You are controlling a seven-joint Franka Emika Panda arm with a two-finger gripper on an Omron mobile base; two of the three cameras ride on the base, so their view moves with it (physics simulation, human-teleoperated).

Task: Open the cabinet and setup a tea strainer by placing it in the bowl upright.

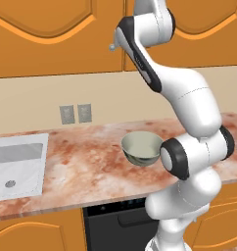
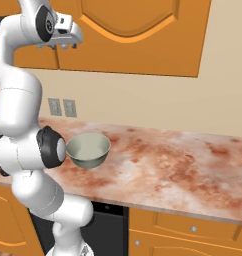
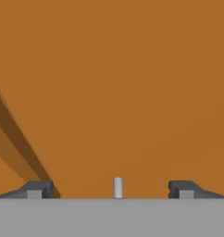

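Claw: claw (image 3: 112,189) spread wide, empty, small silver cylindrical knob (image 3: 117,187) between its tips.
Cabinet: smooth orange wooden arched-panel cabinet (image 2: 138,35), doors closed.
Bowl: glossy round pale grey-green bowl (image 1: 141,147) well back from the mottled reddish marble worktop's (image 2: 168,160) front edge.

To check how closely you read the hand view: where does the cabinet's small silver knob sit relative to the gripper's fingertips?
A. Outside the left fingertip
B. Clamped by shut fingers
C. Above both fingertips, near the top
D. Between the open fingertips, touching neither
D: the knob stands midway in the open gripper, with orange cabinet door showing on both sides of it.
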